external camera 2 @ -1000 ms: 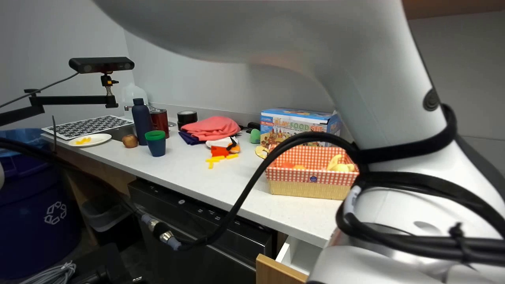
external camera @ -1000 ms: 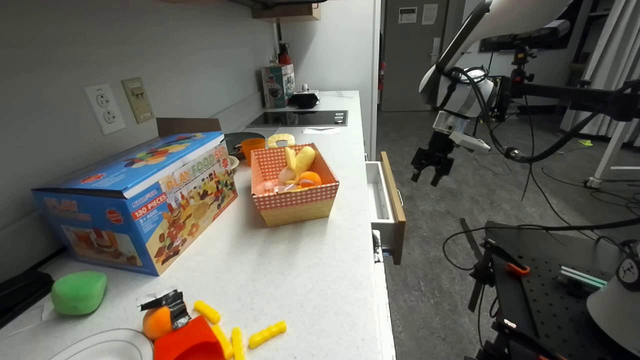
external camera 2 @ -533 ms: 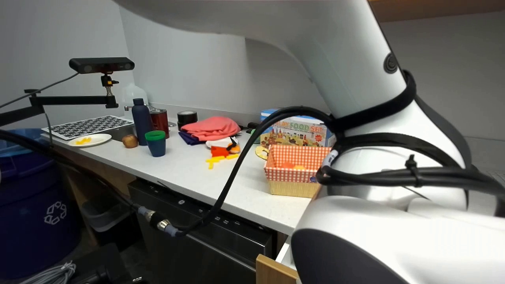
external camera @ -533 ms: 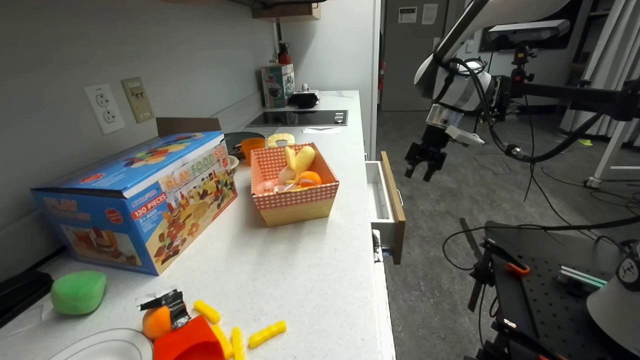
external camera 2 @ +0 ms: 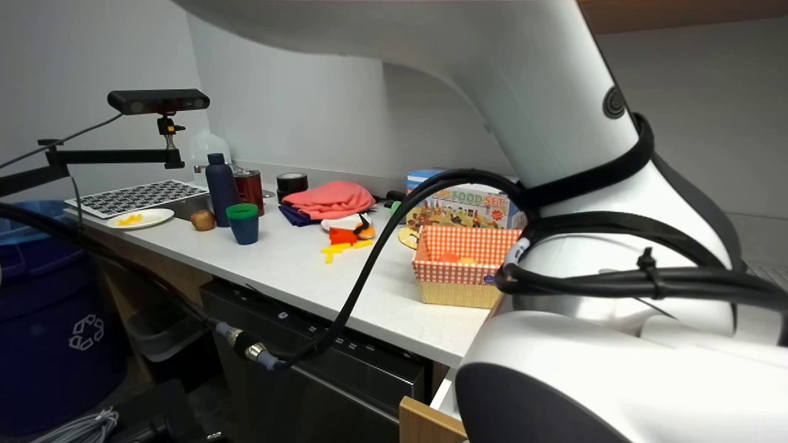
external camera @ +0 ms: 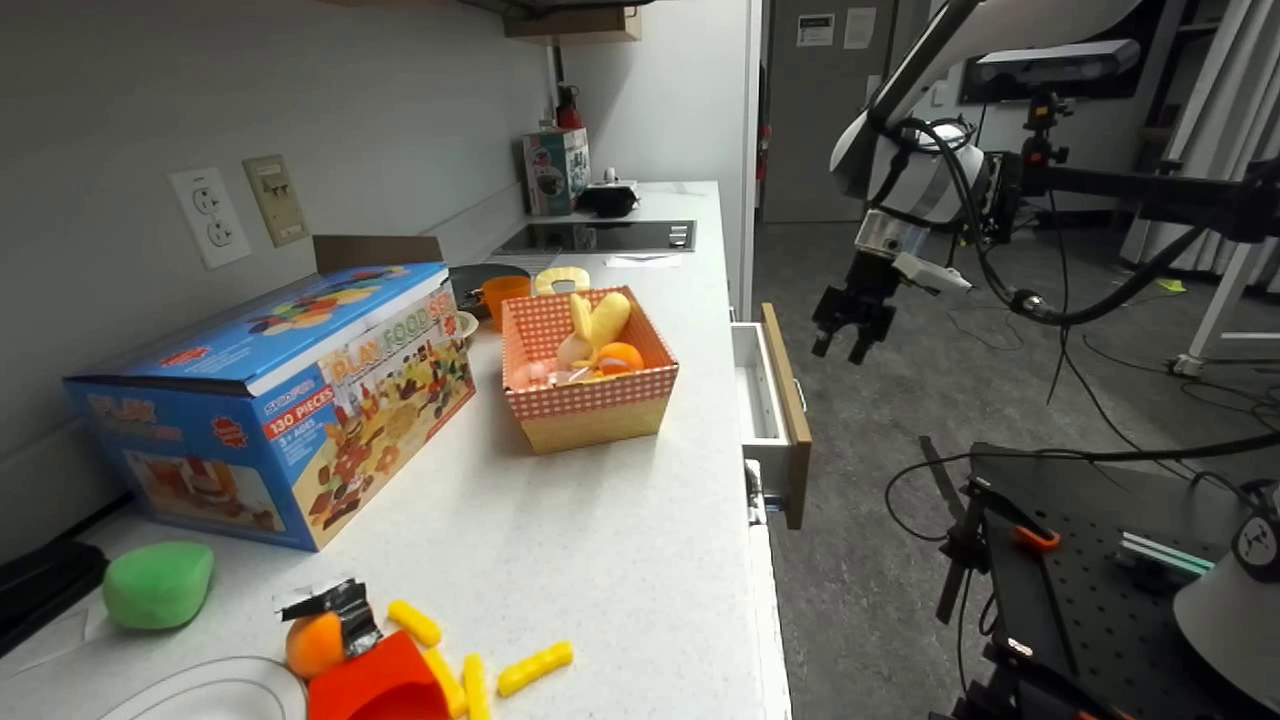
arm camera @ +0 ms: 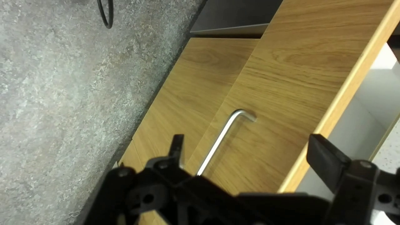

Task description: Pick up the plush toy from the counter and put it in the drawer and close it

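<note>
The drawer [external camera: 785, 400] is pulled out under the counter [external camera: 640, 540]; its wooden front also shows in the wrist view [arm camera: 290, 93] with a metal handle [arm camera: 218, 140]. In an exterior view its front [external camera 2: 431, 421] is partly hidden by the arm. The part of its pale inside [external camera: 757, 385] that shows holds nothing visible. My gripper [external camera: 840, 351] is open and empty, in front of the drawer on the room side, apart from it. In the wrist view my gripper [arm camera: 247, 139] has handle and front edge between its spread fingers, farther off. The plush toy is hidden or out of view.
A red checked basket [external camera: 590, 410] with toy food, pale yellow pieces [external camera: 608, 320] among it, stands near the counter edge. A blue play food box [external camera: 270, 400] is by the wall. A green blob [external camera: 158, 585] and yellow sticks [external camera: 535, 668] lie nearer the camera.
Over the last second my gripper has moved slightly toward the drawer, then stayed almost still. The arm now covers more of the basket and drawer in an exterior view. The drawer has not moved.
</note>
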